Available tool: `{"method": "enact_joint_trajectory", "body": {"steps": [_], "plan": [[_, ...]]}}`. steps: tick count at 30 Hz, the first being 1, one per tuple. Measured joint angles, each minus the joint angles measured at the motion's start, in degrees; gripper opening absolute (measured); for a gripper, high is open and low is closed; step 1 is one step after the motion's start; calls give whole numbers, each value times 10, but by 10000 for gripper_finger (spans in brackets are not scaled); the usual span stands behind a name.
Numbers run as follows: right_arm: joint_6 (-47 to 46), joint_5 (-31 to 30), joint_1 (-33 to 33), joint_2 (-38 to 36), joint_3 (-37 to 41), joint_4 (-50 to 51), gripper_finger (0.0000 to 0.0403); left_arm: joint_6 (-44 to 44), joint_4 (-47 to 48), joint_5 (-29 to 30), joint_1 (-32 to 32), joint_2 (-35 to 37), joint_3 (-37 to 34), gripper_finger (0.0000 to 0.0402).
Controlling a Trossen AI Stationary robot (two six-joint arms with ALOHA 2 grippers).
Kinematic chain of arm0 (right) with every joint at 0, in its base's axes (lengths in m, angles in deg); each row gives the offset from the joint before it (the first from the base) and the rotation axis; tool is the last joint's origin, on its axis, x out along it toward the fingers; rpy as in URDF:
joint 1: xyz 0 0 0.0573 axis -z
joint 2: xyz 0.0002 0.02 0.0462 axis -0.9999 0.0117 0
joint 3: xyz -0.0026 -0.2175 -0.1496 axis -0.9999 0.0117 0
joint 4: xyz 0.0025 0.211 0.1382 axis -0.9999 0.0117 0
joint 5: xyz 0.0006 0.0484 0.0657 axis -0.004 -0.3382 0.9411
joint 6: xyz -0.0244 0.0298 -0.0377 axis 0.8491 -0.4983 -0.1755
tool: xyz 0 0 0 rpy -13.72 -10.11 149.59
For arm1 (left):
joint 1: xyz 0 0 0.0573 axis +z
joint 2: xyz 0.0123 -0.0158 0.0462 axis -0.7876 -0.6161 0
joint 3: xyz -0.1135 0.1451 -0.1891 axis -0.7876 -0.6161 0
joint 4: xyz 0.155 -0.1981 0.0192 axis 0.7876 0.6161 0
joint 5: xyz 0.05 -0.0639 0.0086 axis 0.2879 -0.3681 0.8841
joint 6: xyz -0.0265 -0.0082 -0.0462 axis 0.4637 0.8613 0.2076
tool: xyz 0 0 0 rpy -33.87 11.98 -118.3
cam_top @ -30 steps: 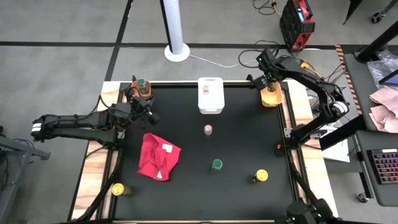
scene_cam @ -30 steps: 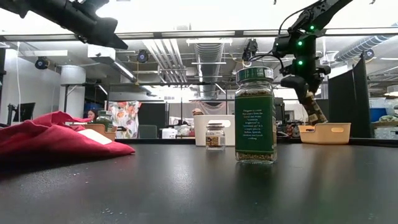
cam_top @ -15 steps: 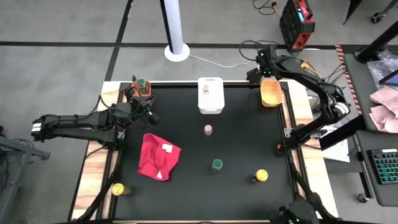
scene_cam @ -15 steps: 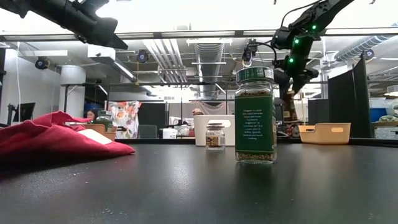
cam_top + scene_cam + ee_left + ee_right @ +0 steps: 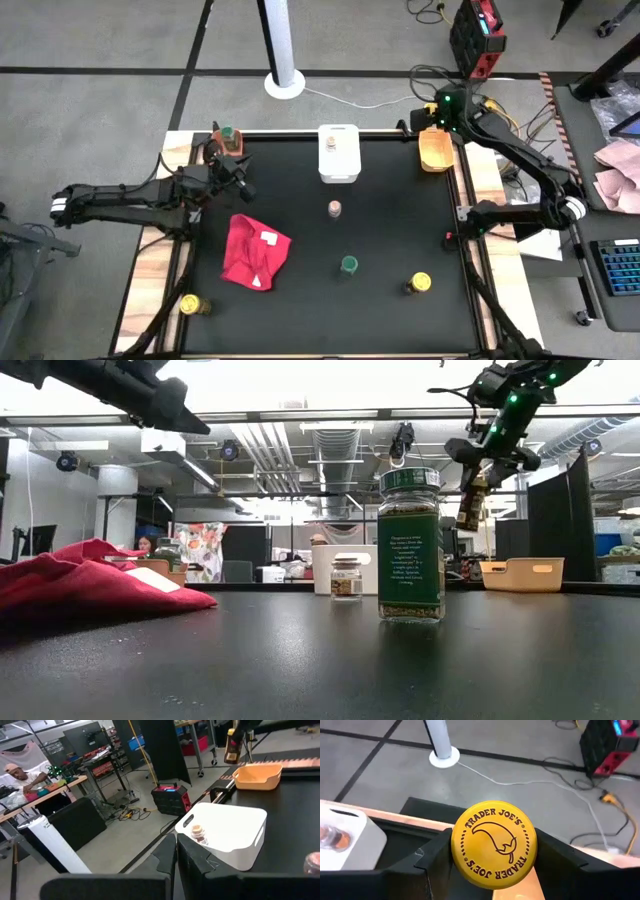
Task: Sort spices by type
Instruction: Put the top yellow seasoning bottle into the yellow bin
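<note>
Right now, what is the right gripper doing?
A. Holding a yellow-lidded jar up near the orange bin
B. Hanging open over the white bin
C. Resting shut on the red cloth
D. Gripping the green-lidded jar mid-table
A: in the right wrist view the right gripper has its fingers clamped either side of a yellow-lidded jar, and the low view shows that jar in the air above the orange bin.
</note>
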Motion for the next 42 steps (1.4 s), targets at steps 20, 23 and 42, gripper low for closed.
{"method": "enact_joint_trajectory", "body": {"steps": [20,23,42], "plan": [[-104,-109,-10,145,-117,155,221,-14,-16,0,0,0,0,0],[-117,-109,-10,177,-149,229,221,-23,-24,0,0,0,0,0],[-83,-97,-11,192,-164,269,221,-39,-28,-1,0,0,0,0]]}}
